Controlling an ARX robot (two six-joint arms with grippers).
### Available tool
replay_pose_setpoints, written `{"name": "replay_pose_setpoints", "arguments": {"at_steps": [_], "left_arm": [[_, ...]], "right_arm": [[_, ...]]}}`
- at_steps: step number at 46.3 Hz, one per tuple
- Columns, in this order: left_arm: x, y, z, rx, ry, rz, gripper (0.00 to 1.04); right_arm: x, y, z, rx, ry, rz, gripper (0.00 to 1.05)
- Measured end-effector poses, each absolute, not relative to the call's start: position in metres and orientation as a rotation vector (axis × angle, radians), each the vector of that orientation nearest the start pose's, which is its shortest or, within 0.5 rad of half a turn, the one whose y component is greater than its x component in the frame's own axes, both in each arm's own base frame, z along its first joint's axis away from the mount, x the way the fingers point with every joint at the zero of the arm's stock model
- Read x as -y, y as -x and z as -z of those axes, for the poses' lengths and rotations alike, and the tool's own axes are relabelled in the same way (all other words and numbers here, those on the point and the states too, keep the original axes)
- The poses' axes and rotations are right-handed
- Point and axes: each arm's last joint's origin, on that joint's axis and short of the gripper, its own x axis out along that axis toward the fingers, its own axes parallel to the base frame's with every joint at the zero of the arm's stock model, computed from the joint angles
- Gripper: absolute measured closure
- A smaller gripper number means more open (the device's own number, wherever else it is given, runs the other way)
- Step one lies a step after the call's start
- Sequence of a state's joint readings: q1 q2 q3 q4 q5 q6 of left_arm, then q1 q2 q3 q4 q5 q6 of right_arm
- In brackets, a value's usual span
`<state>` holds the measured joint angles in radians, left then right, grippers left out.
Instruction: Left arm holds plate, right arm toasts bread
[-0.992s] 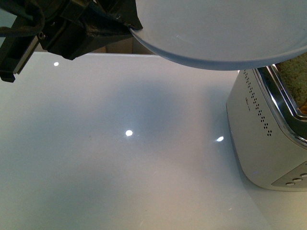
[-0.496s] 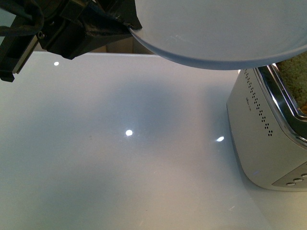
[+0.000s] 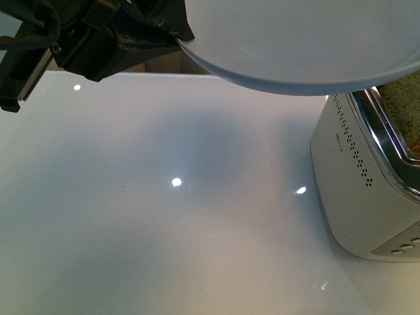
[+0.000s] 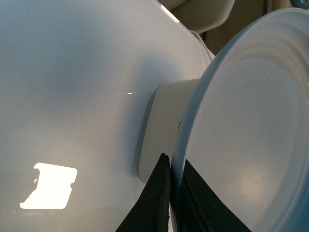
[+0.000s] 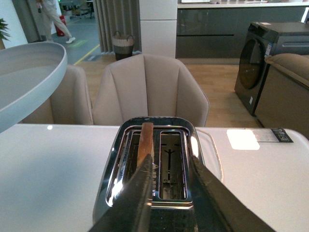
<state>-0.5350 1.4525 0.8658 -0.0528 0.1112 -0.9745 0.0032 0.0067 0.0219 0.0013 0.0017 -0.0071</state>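
No text can be read.
A small dark mark (image 3: pixel 339 140) on the toaster's (image 3: pixel 348 197) side wall is too small to make out, and the print on a dark sticker (image 5: pixel 281 135) near the bench's (image 5: pixel 48 164) far edge is blurred.

In the front view small white glints are shining on the glossy table (image 3: pixel 98 230), near the centre and upper left of the frame, while the plate (image 3: pixel 302 46) at the upper right is casting a soft shadow across the middle. In the left wrist view a bright rectangular reflection is glaring off the table. The right wrist view is looking evenly lit, with chrome flaring on the toaster (image 5: pixel 154 122).
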Motion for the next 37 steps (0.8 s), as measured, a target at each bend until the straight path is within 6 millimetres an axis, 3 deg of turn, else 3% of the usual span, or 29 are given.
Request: {"name": "replay_pose_setpoints", "arguments": {"at_steps": [20, 29, 37], "left_arm": [[0.1575, -0.2595, -0.2224, -0.877, 0.771, 0.260, 1.02], [0.1575, -0.2595, -0.2223, -0.876, 0.771, 0.260, 1.02], [0.1590, -0.2631, -0.2259, -0.733, 0.885, 0.220, 1.02]], "right_arm": [[-0.0003, -0.0967, -0.1706, 0.017, 0.006, -0.001, 0.07], [-0.0003, -0.0967, -0.1706, 0.017, 0.006, -0.001, 0.09], [-0.0003, -0.0967, -0.1706, 0.017, 0.005, -0.001, 0.09]]}}
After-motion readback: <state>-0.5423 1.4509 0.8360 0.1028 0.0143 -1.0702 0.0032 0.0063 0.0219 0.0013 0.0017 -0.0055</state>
